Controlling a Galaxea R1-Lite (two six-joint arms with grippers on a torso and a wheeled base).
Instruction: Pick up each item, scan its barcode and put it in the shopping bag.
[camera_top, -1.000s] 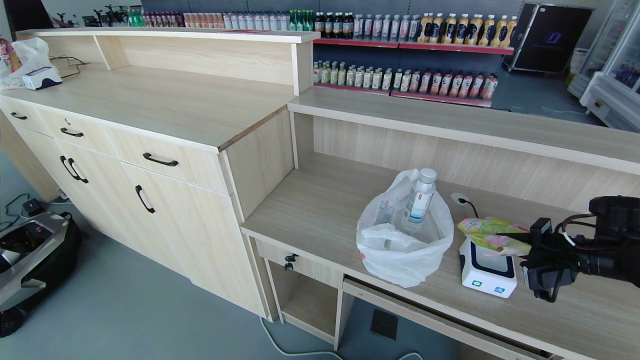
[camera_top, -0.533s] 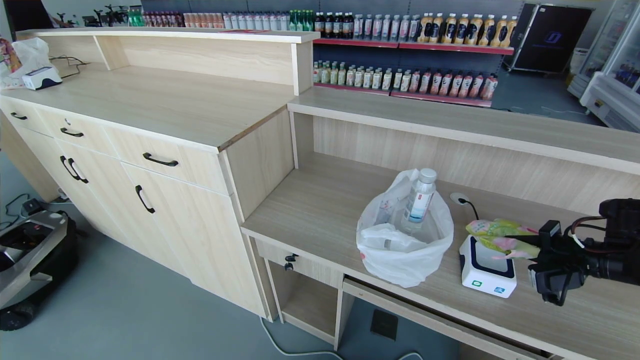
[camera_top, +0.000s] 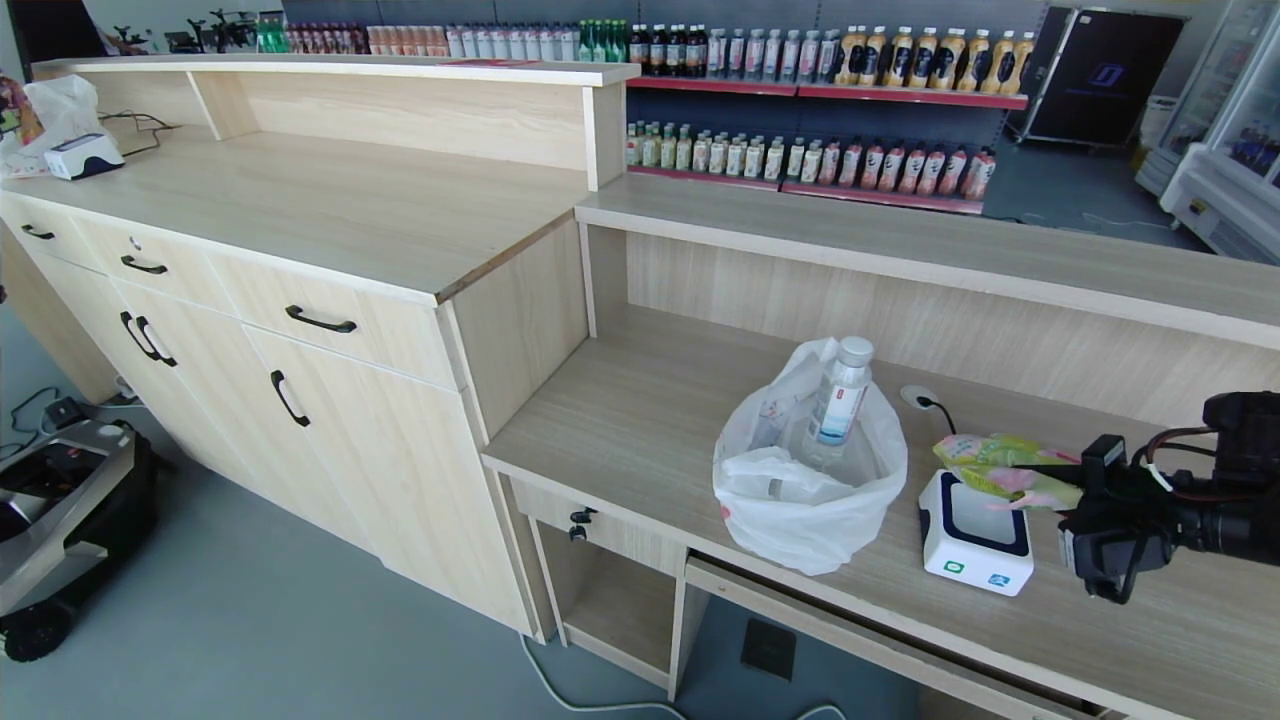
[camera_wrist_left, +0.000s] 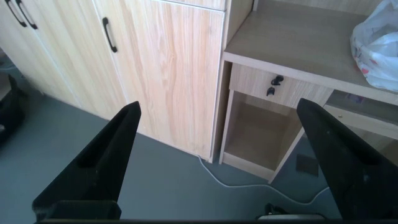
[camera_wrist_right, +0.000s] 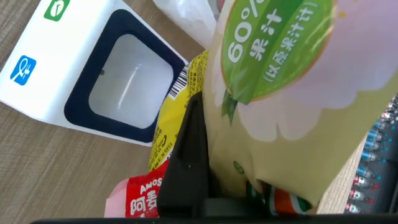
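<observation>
A yellow-green and pink snack packet (camera_top: 998, 466) hangs just above the white barcode scanner (camera_top: 975, 545), with my right gripper (camera_top: 1032, 478) shut on it. In the right wrist view the packet (camera_wrist_right: 292, 93) shows a barcode beside the scanner window (camera_wrist_right: 118, 87), and one black finger (camera_wrist_right: 189, 155) presses against it. To the left of the scanner stands the white shopping bag (camera_top: 800, 505), with a clear water bottle (camera_top: 838, 400) upright inside. My left gripper (camera_wrist_left: 219, 106) hangs open over the floor in front of the cabinet, holding nothing.
A cable plugs into a round socket (camera_top: 920, 398) behind the scanner. The raised counter ledge (camera_top: 900, 235) runs above the desk. A second scanner (camera_top: 82, 155) and bag sit on the far left counter. Cabinet doors (camera_wrist_left: 168, 68) and an open cubby (camera_wrist_left: 261, 134) face the left gripper.
My right gripper has carried the packet a little to the right, away from the bag, and it still hangs over the scanner. The bag and bottle have not moved.
</observation>
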